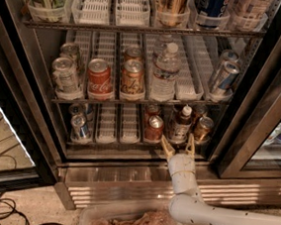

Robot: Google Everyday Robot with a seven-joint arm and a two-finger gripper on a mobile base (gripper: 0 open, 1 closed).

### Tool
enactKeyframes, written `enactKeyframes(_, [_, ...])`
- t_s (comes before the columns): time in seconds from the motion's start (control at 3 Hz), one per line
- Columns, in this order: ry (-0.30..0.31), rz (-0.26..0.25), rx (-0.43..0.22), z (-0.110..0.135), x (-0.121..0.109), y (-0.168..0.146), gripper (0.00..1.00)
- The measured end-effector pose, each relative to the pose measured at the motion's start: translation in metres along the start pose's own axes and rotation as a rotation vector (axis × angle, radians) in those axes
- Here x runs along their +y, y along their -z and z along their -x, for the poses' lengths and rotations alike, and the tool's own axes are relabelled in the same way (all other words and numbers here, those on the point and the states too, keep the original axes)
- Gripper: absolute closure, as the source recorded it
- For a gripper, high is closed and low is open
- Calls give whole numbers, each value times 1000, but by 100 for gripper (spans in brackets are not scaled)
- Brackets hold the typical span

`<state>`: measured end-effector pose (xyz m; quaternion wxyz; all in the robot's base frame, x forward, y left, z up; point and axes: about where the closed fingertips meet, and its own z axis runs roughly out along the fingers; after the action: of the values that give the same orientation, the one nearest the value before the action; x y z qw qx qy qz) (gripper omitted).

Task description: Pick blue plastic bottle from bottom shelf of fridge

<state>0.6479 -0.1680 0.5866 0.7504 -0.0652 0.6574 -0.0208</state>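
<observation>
The gripper (pixel 178 146) sits at the bottom shelf's (pixel 112 150) front edge, fingers spread wide — nothing in them. The blue plastic bottle (pixel 181 124) stands upright just at its 12 o'clock, with a copper can (pixel 155 128) at the bottle's 9 o'clock and another can (pixel 203 129) at 3.

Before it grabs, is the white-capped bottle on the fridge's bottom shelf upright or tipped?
Upright: the blue plastic bottle stands cap-up on the bottom shelf. The claw is open just in front of it.
</observation>
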Motion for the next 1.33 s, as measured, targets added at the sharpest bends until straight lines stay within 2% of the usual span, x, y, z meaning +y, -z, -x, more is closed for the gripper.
enactKeyframes(0.33, [10, 19, -26, -2, 8, -17, 37])
enactKeyframes(0.67, [14, 19, -27, -4, 8, -22, 37])
enactKeyframes(1.0, [17, 19, -24, -3, 8, -24, 56])
enactKeyframes(1.33, [21, 19, -11, -4, 8, -26, 79])
